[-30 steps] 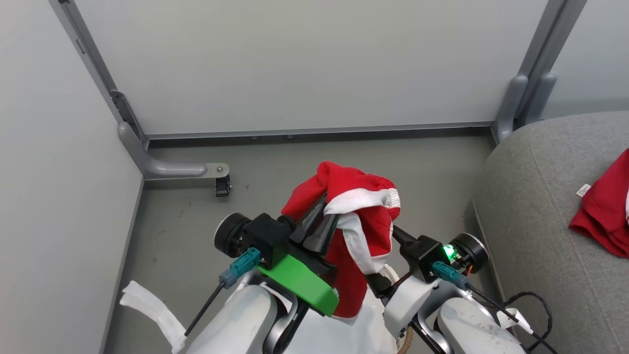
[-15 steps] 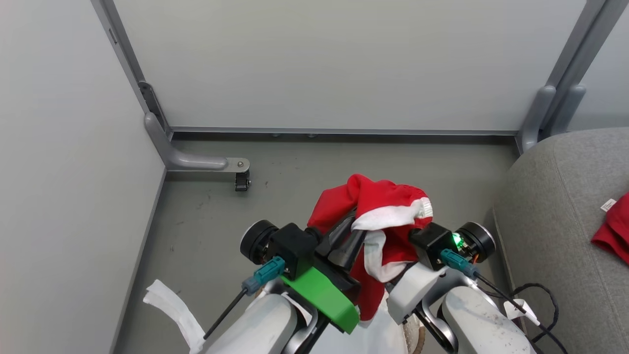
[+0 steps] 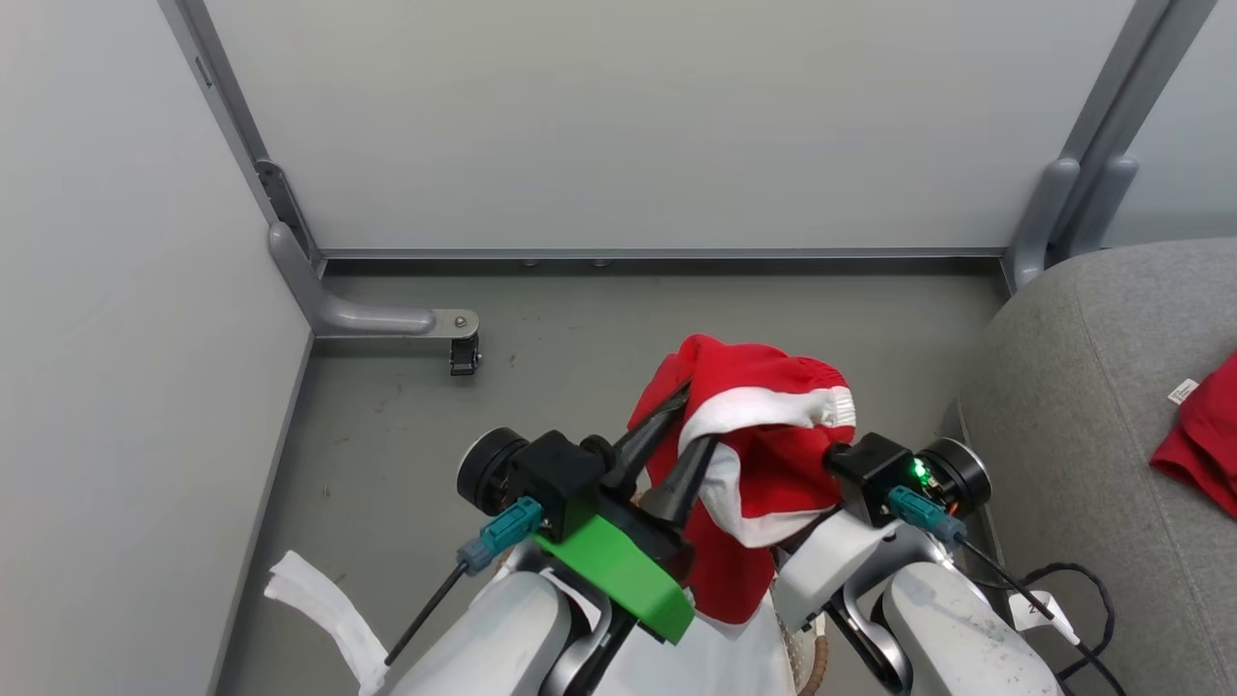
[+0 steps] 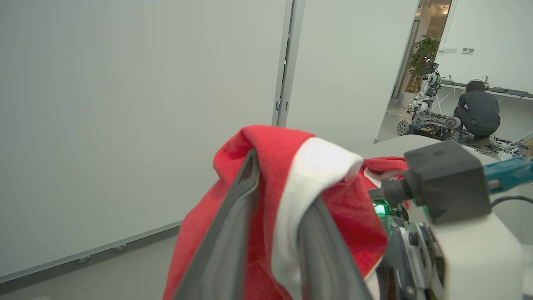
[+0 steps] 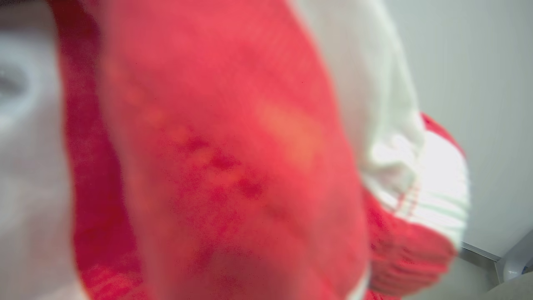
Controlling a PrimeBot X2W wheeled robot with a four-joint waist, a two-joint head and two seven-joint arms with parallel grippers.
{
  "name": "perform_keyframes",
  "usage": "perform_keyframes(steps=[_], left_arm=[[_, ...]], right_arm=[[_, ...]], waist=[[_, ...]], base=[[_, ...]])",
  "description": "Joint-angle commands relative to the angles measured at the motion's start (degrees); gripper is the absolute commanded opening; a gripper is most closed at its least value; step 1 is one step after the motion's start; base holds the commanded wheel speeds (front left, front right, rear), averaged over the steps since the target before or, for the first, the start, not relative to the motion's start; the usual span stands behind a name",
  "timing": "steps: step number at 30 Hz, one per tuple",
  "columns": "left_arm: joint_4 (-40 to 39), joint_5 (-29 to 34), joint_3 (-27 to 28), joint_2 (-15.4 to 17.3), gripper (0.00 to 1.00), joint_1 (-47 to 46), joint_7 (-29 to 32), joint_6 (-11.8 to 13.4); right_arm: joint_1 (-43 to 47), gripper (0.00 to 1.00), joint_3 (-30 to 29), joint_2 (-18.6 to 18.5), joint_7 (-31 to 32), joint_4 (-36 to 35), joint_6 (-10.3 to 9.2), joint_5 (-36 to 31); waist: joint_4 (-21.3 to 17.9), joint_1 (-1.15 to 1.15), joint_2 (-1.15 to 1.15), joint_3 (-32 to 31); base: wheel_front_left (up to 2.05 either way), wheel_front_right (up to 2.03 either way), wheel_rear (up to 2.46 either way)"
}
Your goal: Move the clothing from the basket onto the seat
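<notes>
Red garment (image 3: 763, 425) with a white band hangs draped over my left claw (image 3: 676, 454), whose two dark fingers stand spread apart inside the cloth, lifted above the grey floor (image 3: 406, 425). My right claw is buried under the fabric, so I cannot tell its state. Another red garment (image 3: 1203, 435) lies on the grey seat (image 3: 1073, 406).

A robotics lab or test space: plain white partition panels (image 3: 618, 126) on grey metal frames with a caster foot (image 3: 462, 354) fence off a grey floor (image 3: 406, 425) across the upper frame. At the left wrist view's upper right, another wheeled robot (image 4: 427, 108) stands beside a crouching person (image 4: 479, 110) among cables, a potted plant (image 4: 422, 56) behind.
</notes>
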Motion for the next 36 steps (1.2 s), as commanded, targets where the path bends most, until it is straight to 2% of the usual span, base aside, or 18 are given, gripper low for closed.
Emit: perform_keyframes(steps=[1,9,16,24,36], left_arm=[[-0.13,0.47,0.50,0.13,1.00,0.98,-0.04,-0.18],[0.69,1.79,2.82,0.19,1.00,3.20,-0.04,-0.18],[0.88,2.58,4.73,0.27,1.00,4.58,-0.03,-0.18],[1.44,2.79,5.27,0.38,1.00,5.20,-0.03,-0.18],[2.36,2.65,5.53,0.89,1.00,5.55,-0.03,-0.18]], right_arm=[[0.96,0.00,-0.62,-0.25,-0.14,-0.38,-0.05,-0.47],[2.93,0.00,-3.66,-0.24,-0.14,-1.78,-0.05,-2.25],[4.67,0.00,-6.23,-0.24,-0.14,-2.63,-0.05,-3.12],[6.52,0.00,-12.38,-0.23,-0.14,-4.05,-0.04,-4.32],[9.46,0.00,-19.87,-0.19,-0.14,-6.36,-0.04,-3.98]], waist=[[-0.74,0.00,0.00,0.08],[-6.18,0.00,0.00,0.56],[-14.49,0.00,0.00,1.44],[-23.18,0.00,0.00,2.61],[-32.00,0.00,0.00,4.47]], base=[[0.00,0.00,0.00],[0.00,0.00,0.00],[0.00,0.00,0.00],[0.00,0.00,0.00],[0.00,0.00,0.00]])
